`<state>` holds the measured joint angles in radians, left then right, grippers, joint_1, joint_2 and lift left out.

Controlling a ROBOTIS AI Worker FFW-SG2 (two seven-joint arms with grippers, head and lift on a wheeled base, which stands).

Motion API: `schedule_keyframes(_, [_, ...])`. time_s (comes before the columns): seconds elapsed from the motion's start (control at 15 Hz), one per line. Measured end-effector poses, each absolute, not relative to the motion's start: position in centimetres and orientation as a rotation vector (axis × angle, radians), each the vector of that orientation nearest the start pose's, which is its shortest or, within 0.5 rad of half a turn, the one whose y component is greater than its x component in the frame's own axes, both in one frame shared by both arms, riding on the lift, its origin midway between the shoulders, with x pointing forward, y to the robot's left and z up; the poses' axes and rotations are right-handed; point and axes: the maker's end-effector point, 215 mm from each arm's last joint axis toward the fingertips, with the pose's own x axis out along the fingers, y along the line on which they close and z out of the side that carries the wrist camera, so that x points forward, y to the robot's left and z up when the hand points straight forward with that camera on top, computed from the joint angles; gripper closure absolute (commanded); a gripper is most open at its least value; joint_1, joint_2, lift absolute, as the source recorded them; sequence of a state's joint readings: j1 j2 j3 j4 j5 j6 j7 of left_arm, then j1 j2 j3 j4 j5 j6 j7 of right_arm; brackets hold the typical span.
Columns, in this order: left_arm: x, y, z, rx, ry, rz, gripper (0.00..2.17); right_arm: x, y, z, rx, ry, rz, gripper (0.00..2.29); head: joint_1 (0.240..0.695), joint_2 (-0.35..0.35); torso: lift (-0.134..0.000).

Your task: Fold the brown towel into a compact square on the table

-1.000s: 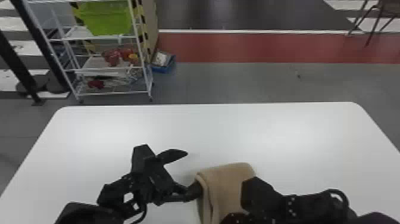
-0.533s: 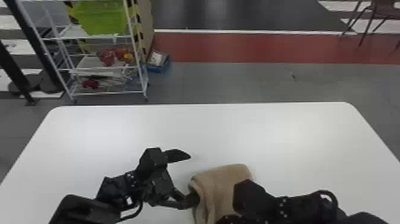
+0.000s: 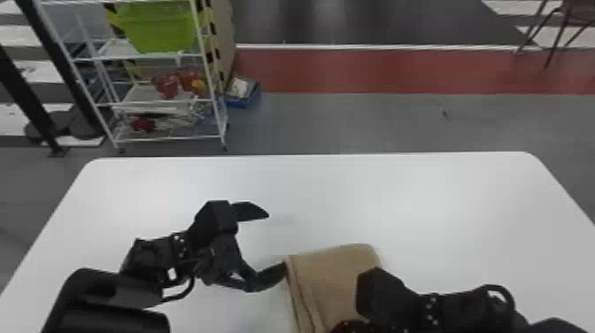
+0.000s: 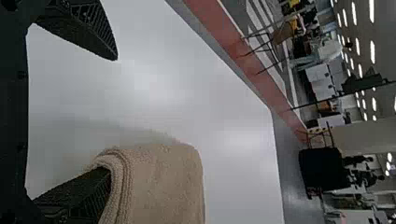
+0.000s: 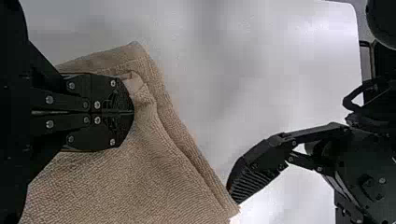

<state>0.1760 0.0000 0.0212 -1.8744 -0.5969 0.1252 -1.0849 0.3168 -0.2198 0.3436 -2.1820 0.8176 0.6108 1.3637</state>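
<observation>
The brown towel point(image 3: 334, 279) lies folded in layers on the white table point(image 3: 425, 199), near the front. Left of it in the head view, my left gripper point(image 3: 276, 242) is open; one finger meets the towel's layered side edge, the other stands apart over bare tabletop. The left wrist view has the open left gripper point(image 4: 113, 114) with its lower finger against the rolled edge of the towel point(image 4: 163, 182). My right gripper point(image 3: 383, 292) is over the towel's right part. In the right wrist view the right gripper point(image 5: 133, 112) is shut, its tips down on the towel point(image 5: 140, 172) beside a raised fold; whether cloth is pinched, I cannot tell.
Beyond the table's far edge, a white wire shelf point(image 3: 159, 102) holding a green bin point(image 3: 157, 29) stands at the back left. A blue box point(image 3: 242, 93) sits on the floor beside it. Both arms come in low over the table's front.
My left gripper has shifted a little left and away from the robot, staying open. The towel's left edge has moved slightly left. The right gripper has hardly moved.
</observation>
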Motion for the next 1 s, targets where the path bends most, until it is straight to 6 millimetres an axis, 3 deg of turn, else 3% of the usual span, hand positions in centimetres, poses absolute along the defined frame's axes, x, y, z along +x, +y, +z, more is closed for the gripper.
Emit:
schedule_keyframes(0.27, [46.9, 12.7, -41.5, 0.515, 0.351, -0.798, 0.07, 29.4, -5.2, -45.6, -0.627, 0.738, 1.281, 2.17, 0.695, 0.107, -0.122])
schedule_keyframes(0.4, [46.4, 12.2, -41.8, 0.513, 0.370, -0.836, 0.07, 29.3, -5.2, -45.7, -0.626, 0.741, 1.282, 2.17, 0.695, 0.110, -0.122])
schedule_keyframes(0.67, [43.5, 9.6, -42.0, 0.588, 0.378, -1.037, 0.07, 29.3, -5.0, -45.7, -0.626, 0.741, 1.287, 2.17, 0.695, 0.078, -0.122])
schedule_keyframes(0.8, [42.8, 9.7, -41.5, 0.616, 0.376, -1.089, 0.07, 29.3, -4.8, -45.7, -0.627, 0.739, 1.290, 2.17, 0.695, 0.076, -0.122])
schedule_keyframes(1.0, [43.4, 10.8, -40.9, 0.664, 0.384, -1.062, 0.07, 29.2, -4.8, -45.7, -0.627, 0.739, 1.292, 2.17, 0.695, 0.091, -0.122])
